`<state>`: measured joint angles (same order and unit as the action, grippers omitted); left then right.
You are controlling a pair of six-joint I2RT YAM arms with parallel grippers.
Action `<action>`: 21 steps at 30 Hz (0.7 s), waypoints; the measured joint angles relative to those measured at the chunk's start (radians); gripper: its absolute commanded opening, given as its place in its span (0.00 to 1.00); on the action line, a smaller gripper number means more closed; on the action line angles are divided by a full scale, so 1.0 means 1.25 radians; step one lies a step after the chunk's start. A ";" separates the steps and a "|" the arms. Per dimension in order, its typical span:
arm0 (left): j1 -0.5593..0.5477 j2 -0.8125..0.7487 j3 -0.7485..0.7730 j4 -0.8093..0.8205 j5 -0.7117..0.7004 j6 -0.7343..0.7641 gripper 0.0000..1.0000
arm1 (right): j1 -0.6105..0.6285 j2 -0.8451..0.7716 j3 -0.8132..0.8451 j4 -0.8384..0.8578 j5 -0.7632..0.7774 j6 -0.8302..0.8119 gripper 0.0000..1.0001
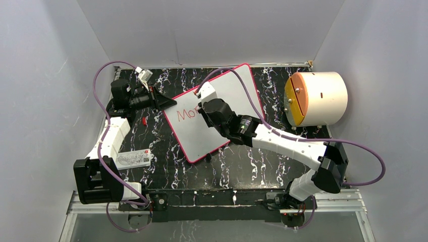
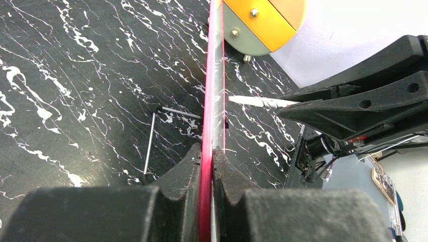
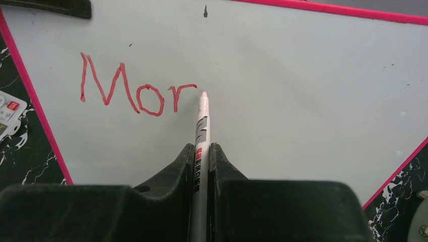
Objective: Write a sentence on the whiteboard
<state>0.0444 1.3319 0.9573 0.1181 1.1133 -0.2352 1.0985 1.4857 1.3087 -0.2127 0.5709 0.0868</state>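
The whiteboard [image 1: 237, 85] with its red-pink rim is held slanted above the black marbled table. My left gripper [image 1: 169, 102] is shut on its left edge; in the left wrist view the rim [image 2: 212, 101] runs edge-on between the fingers of that gripper [image 2: 208, 151]. My right gripper [image 3: 202, 147] is shut on a white marker [image 3: 203, 121], held over the board [image 3: 303, 101]. The marker's red tip hovers just off the surface just right of the sentence [image 3: 134, 93], which reads "Mor" in red. From above, the right wrist [image 1: 214, 108] hides part of the writing [image 1: 185, 114].
A white drum with an orange face [image 1: 318, 98] stands at the right. A printed card [image 1: 134, 158] lies by the left arm. A small red piece [image 1: 144, 120] sits left of the board. A thin metal rod [image 2: 150, 141] lies on the table.
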 measured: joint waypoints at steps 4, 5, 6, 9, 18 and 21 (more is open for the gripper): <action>0.000 0.000 0.000 0.000 0.000 0.000 0.00 | -0.007 0.002 -0.011 0.000 -0.006 0.007 0.00; 0.000 0.000 0.000 0.000 0.000 0.000 0.00 | -0.009 0.004 -0.012 -0.001 -0.009 0.009 0.00; 0.000 0.000 0.000 0.000 0.000 0.000 0.00 | -0.010 0.007 -0.012 0.000 -0.013 0.010 0.00; 0.000 0.000 0.000 0.000 0.000 0.000 0.00 | -0.011 0.010 -0.012 0.000 -0.021 0.012 0.00; 0.000 0.001 0.000 0.000 0.000 0.000 0.00 | -0.019 0.015 -0.012 0.000 -0.038 0.015 0.00; 0.000 0.002 0.001 0.000 -0.001 0.000 0.00 | -0.020 0.016 -0.012 -0.001 -0.038 0.016 0.00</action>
<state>0.0444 1.3342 0.9585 0.1184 1.1126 -0.2348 1.0733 1.5051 1.2938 -0.2138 0.5236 0.1062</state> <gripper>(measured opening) 0.079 0.195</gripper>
